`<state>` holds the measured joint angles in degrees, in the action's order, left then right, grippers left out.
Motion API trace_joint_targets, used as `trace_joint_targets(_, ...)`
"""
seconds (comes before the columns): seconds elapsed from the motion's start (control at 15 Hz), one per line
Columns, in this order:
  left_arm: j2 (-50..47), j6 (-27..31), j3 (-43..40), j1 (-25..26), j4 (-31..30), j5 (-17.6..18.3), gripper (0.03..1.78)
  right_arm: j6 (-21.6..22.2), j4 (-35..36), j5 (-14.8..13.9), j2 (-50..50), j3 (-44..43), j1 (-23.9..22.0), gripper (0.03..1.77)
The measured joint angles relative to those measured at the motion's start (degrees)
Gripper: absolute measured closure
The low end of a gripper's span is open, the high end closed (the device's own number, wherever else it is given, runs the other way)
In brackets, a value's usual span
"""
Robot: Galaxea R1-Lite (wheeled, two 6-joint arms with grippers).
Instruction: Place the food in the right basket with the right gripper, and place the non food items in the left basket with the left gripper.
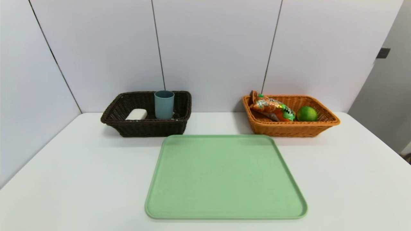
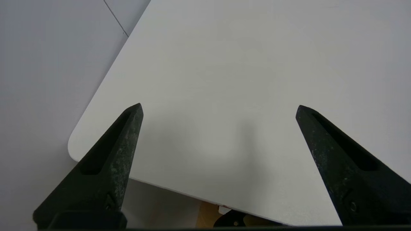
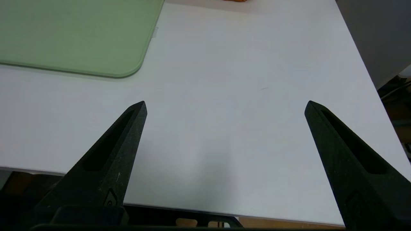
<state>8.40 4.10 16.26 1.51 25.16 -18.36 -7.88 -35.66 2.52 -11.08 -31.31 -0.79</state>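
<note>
Orange wicker on the robot's right, and the right basket [image 1: 289,131] has its food aboard: the snack bag [image 1: 273,107] slumps across the inside with one end up by the rim, and the green citrus fruit [image 1: 307,114] sits just beside its green-labelled end! Over to the dark brown left basket [image 1: 151,129], and here's the blue-grey cup [image 1: 164,105] standing upright, with the white soap-like block [image 1: 137,114] lying near it. Something small and pale shows low beside the cup, quite possibly the peeler (too hidden behind the rim to call, I'm afraid). Between the baskets and nearer the robot, the green tray [image 1: 221,179] has nothing on it at all. The left gripper [image 2: 219,104] hangs over the near left part of the white table [image 1: 80,179], fingers spread wide, nothing in its hold; the right gripper [image 3: 226,101] matches it over the near right part, wide apart and holding nothing. So the score, as I read it: food side complete, two non-food items clearly in, and the sorting looks finished if that pale glimpse is the peeler. Nothing else appears to need moving, and both arms look free to rest.
</note>
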Motion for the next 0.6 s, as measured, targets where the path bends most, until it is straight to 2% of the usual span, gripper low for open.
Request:
trace_joint_targets(0.13,-2.9,3.0,-0.3,-0.2,2.2,2.1,0.12,0.4,0.1,-0.5,1.0,0.8,0.2,0.11)
trace_joint_targets(0.27,-5.5,3.9,-0.5,-0.4,3.7,6.8,0.12,0.1,0.1,-0.5,2.5,1.3,0.3,0.11)
trace_joint_targets(0.47,-7.6,3.5,-0.9,-0.4,3.1,7.5,0.12,-0.8,-0.2,-0.6,7.5,4.2,0.6,0.11)
trace_joint_targets(0.6,-8.1,3.4,-1.9,-0.4,0.9,7.4,0.12,-0.4,0.7,-2.6,9.6,5.8,0.7,0.11)
